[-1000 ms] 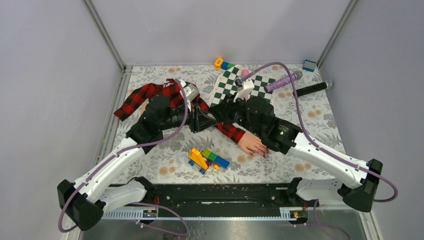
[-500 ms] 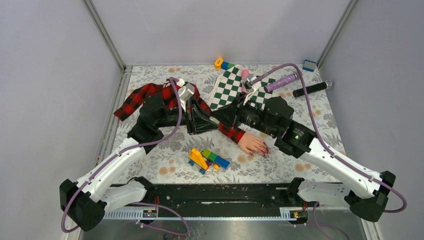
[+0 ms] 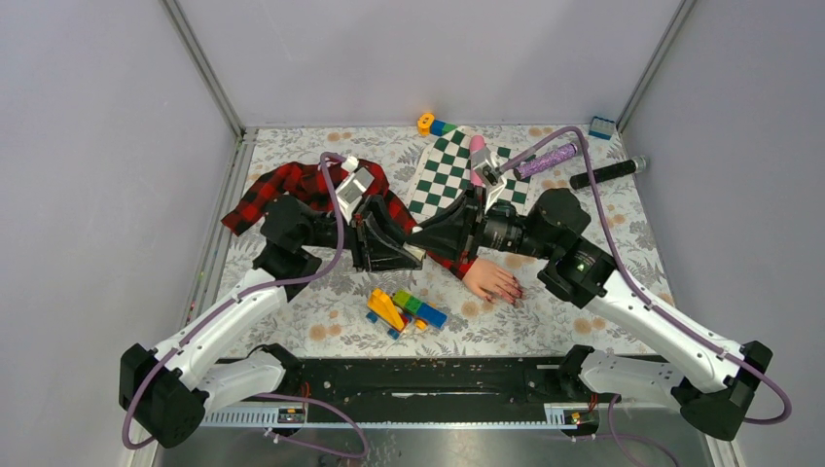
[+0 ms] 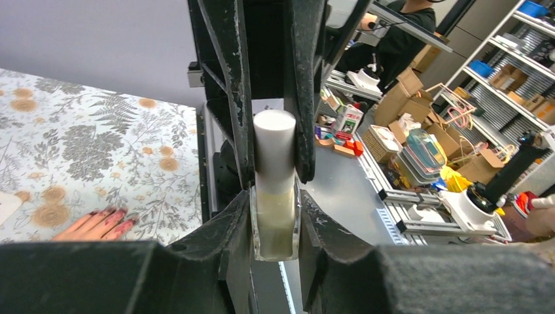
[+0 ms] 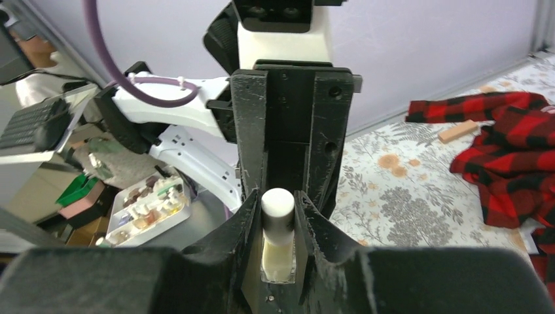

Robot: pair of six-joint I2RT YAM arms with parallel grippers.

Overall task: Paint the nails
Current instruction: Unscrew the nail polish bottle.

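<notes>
- Over the last second the right arm [image 3: 632,311] has swung outward to the right and its wrist has drawn back, so its forearm no longer crowds the mannequin hand [image 3: 489,280]. The left arm [image 3: 224,316] has pulled its wrist back leftward. The two hands stay tip to tip in the middle of the desk [image 3: 632,224].
- The left hand [image 4: 275,216] is clenched on a small pale bottle [image 4: 275,229]. Its fingers [image 4: 229,239] pinch the glass body, which holds something yellowish.
- The right hand [image 5: 278,216] is grasping the same bottle. In the left wrist view its fingers [image 4: 226,98] press on either side of the white cap [image 4: 275,147]. In its own view the bottle sits tight between its fingers.
- From above, the two hands partly hide the bottle.
- The nails [image 3: 511,292] are glossy and dark red. They sit on the fingertips of the pale pink mannequin hand, which lies flat on the floral desk.
- The mannequin hand lies to the near right of the clamped bottle, well apart from it and touched by neither hand.
- The plaid sleeve [image 3: 292,185] runs from the mannequin's wrist under the two hands and spreads toward the far left.
- A heap of toy bricks [image 3: 401,309] lies near the mannequin hand, on its left.
- A checkered cloth [image 3: 443,165] lies on the far side of the desk.
</notes>
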